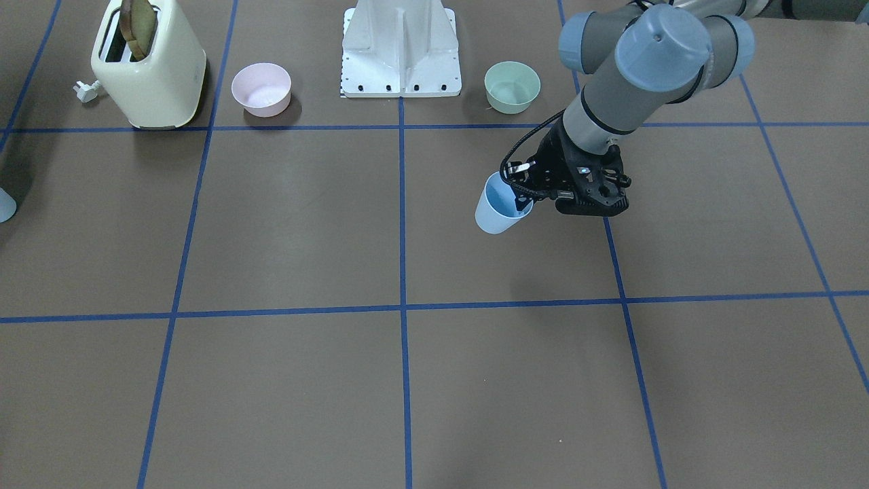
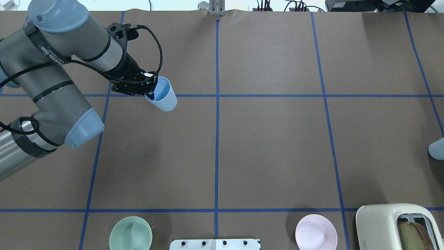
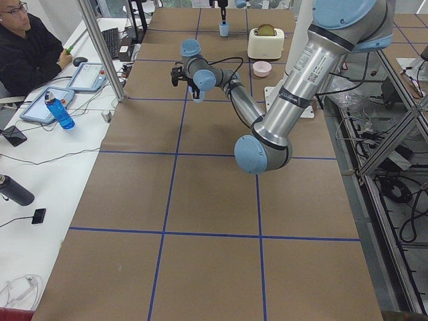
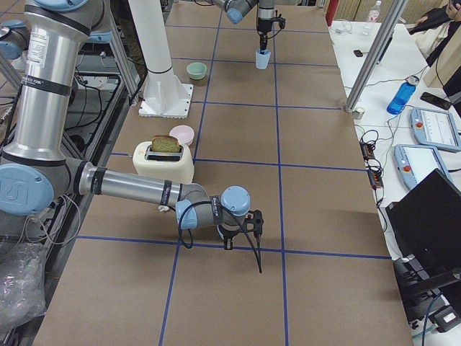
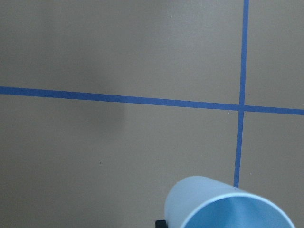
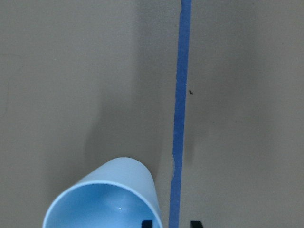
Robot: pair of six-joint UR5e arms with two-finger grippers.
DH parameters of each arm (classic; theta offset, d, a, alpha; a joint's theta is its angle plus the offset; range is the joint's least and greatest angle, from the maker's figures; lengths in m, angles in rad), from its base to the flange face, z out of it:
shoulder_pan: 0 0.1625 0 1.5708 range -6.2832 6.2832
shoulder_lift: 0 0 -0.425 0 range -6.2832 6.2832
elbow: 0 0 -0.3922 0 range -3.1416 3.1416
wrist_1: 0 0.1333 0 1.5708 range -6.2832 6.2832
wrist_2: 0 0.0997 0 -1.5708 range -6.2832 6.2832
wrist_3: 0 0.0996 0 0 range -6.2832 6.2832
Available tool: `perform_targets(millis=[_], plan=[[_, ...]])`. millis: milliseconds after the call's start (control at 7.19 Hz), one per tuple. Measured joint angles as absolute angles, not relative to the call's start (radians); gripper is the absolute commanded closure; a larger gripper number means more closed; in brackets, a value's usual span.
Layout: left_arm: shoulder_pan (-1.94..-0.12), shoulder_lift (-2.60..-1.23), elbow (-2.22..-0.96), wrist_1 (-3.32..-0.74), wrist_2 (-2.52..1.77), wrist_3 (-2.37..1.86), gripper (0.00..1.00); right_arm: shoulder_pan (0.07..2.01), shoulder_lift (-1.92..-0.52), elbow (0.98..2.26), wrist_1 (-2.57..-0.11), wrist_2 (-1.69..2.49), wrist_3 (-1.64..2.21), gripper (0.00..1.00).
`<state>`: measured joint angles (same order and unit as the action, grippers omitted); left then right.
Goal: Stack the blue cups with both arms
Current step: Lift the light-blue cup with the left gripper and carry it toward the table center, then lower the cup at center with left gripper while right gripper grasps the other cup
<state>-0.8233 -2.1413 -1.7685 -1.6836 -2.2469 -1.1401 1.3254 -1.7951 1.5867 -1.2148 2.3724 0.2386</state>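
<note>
My left gripper (image 2: 150,91) is shut on the rim of a light-blue cup (image 2: 163,95), one finger inside it. It holds the cup tilted above the table, also in the front view (image 1: 501,204) and the left wrist view (image 5: 228,206). The second blue cup (image 2: 437,149) shows at the overhead view's right edge, and at the front view's left edge (image 1: 4,204). In the right wrist view this cup (image 6: 109,199) fills the lower left. My right gripper (image 6: 171,224) shows only two fingertips (image 6: 147,223), apart on either side of the cup's wall, with table visible between them.
A cream toaster (image 1: 149,64) with toast, a pink bowl (image 1: 261,88), the white base mount (image 1: 400,47) and a pale green bowl (image 1: 512,86) stand along the robot's side of the table. An operator (image 3: 27,47) sits beside the table.
</note>
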Motion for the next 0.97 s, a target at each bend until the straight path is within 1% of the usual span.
perform_targets(millis=[278, 556, 695, 974], plan=[[-0.822, -2.168, -1.743, -1.683, -2.247, -1.143, 1.00, 1.326, -1.778, 1.589, -1.215, 2.375, 0.255, 1.00], [-0.816, -2.227, -1.681, -1.690, -2.241, -1.175, 1.00, 1.331, -1.737, 1.604, -1.222, 2.422, 0.265, 1.00], [-0.803, -2.262, -1.645, -1.694, -2.223, -1.196, 1.00, 1.343, -1.709, 1.609, -1.236, 2.455, 0.269, 1.00], [-0.750, -2.294, -1.596, -1.719, -2.157, -1.225, 1.00, 1.380, -1.608, 1.620, -1.347, 2.481, 0.278, 1.00]])
